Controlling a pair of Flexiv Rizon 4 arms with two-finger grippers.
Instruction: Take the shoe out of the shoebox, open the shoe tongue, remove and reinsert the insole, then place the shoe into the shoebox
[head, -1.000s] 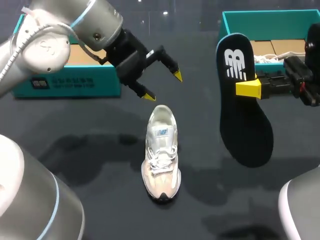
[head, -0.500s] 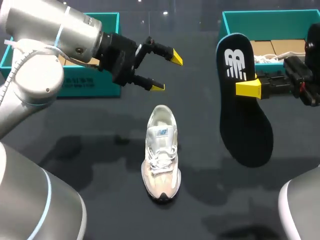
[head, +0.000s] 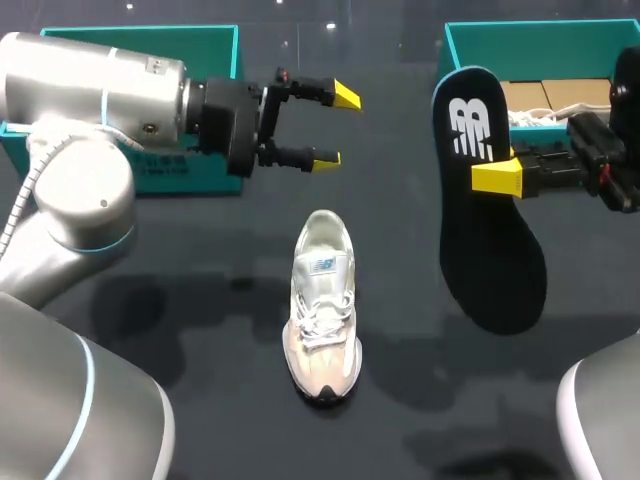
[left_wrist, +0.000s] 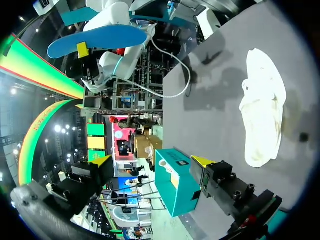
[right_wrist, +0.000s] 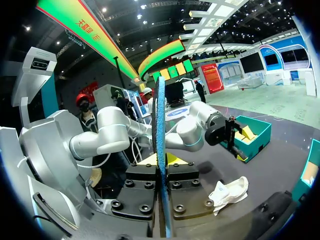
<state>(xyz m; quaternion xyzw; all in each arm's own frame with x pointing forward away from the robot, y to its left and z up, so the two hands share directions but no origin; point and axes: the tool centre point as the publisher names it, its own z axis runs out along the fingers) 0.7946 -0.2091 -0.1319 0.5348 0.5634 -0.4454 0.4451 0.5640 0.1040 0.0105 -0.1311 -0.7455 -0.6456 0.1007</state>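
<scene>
**Right gripper** (head: 497, 177): clamped on the edge of the insole (head: 487, 230), which stands on edge between the fingers in the right wrist view. It hangs above the table (head: 200, 330), heel end far, broad toe end near, in front of the shoebox (head: 520, 33).

**Left gripper** (head: 337, 127): fingers spread, holding nothing, above the table just beyond the shoe's heel and beside a second teal box (head: 215, 60).

**Shoe** (head: 322, 305): on the table between the arms, upright, toe toward the near edge, apart from both grippers.

**Step, as judged:** insole out, reinsertion pending.

**Handling note:** steady the heel or hold the tongue back with the free gripper. Turn the insole flat, feed it toe-first into the opening, then press the heel down. The shoe is light and likely to slide if pushed unbraced.
</scene>
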